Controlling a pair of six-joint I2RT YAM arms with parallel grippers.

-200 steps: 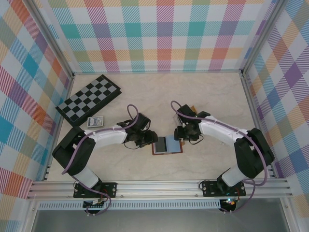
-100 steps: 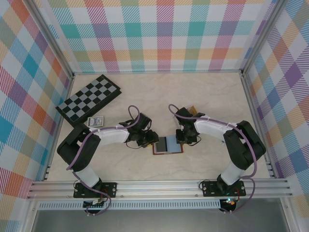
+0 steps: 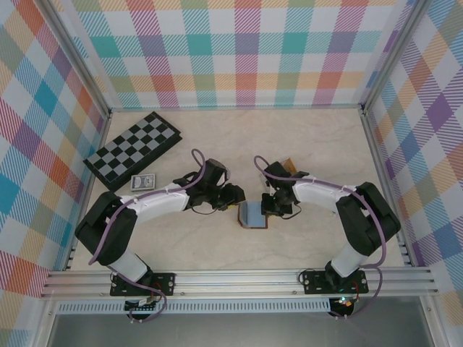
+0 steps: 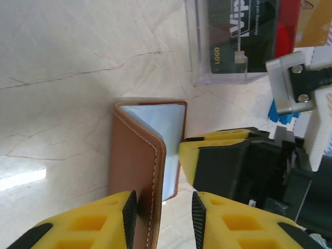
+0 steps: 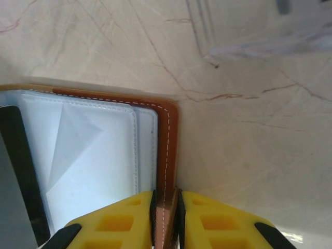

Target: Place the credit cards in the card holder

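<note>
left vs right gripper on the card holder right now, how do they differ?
The left gripper has its jaws apart, straddling the card holder's raised cover with a gap on one side. The right gripper has its jaws closed tight on the leather edge beside the clear sleeves. In the top view, left works the holder's left end and right its right end. Both have yellow fingers and are at the same holder.

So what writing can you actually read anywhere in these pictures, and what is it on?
"LOGO": small yellow print on the black card in the clear tray.
"VIP": large white letters on the same card, cut off by the picture's edge.
"Membership card": small white line beside it; the rest is too small to read.
Card holder: no lettering shows.
Blue-patterned pack: too small to read.
</note>
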